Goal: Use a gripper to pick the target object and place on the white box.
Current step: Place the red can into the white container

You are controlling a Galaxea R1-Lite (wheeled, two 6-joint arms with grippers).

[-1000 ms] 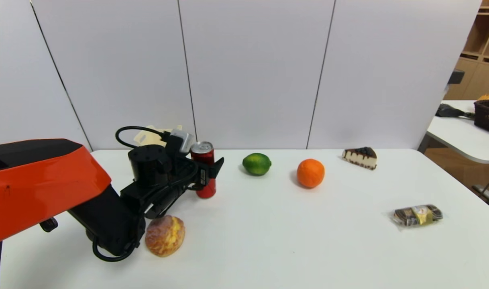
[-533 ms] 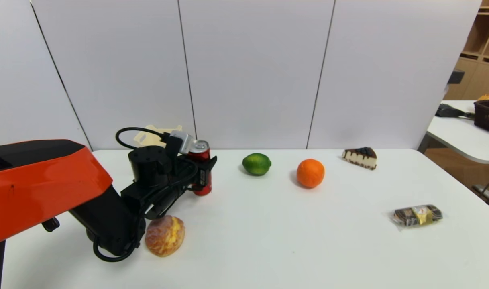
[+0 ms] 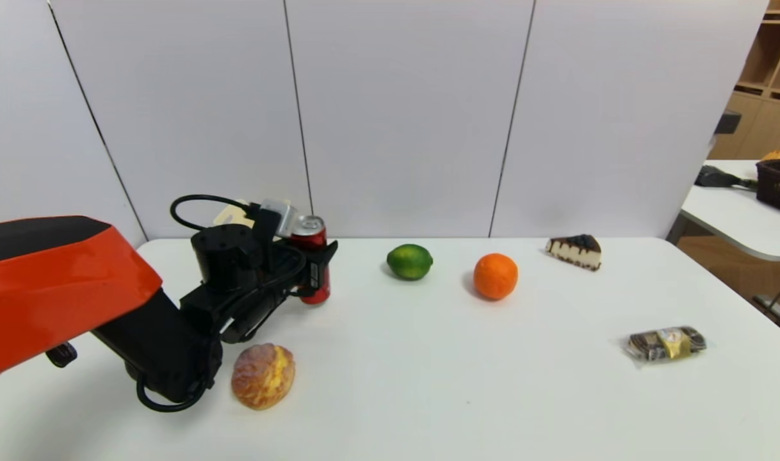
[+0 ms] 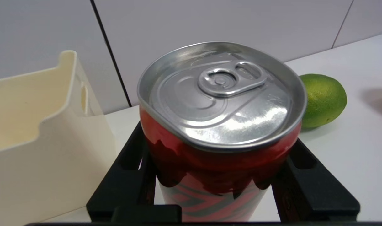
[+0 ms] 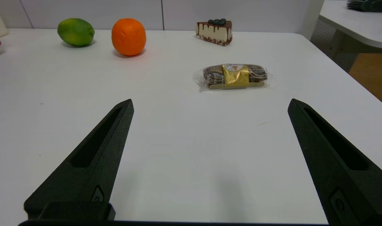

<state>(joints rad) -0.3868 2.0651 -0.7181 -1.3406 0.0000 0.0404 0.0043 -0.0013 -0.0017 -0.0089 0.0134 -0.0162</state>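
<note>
While the left end effector (image 3: 314, 272) reaches level over the rear left part of the bench (image 3: 428, 384), its two black fingers (image 4: 307, 182) are closed against opposite sides of the red can (image 3: 310, 259), one finger on each flank, gripping it below the silver top. In the head view the can's base appears slightly clear of the surface, though contact there cannot be confirmed. The right end effector (image 5: 209, 119) hangs low over the near right of the bench with its fingers spread wide and nothing between them.

The bench is white and plain. On it, from left to right along the rear, lie a lime (image 3: 409, 261), an orange (image 3: 495, 276) and a wedge of cake (image 3: 574, 251) with dark topping. A wrapped snack bar (image 3: 665, 342) lies nearer, to the right, and a round bread roll (image 3: 262, 376) lies near the front, below the left arm. The white box (image 4: 37, 131) stands just beside the can on the robot's left, against the back, mostly hidden behind the wrist in the head view. Pale wall panels with dark seams close the rear; a second white table and wooden shelving show at far right.

The can stands upright, long axis vertical, pull-tab end uppermost.
</note>
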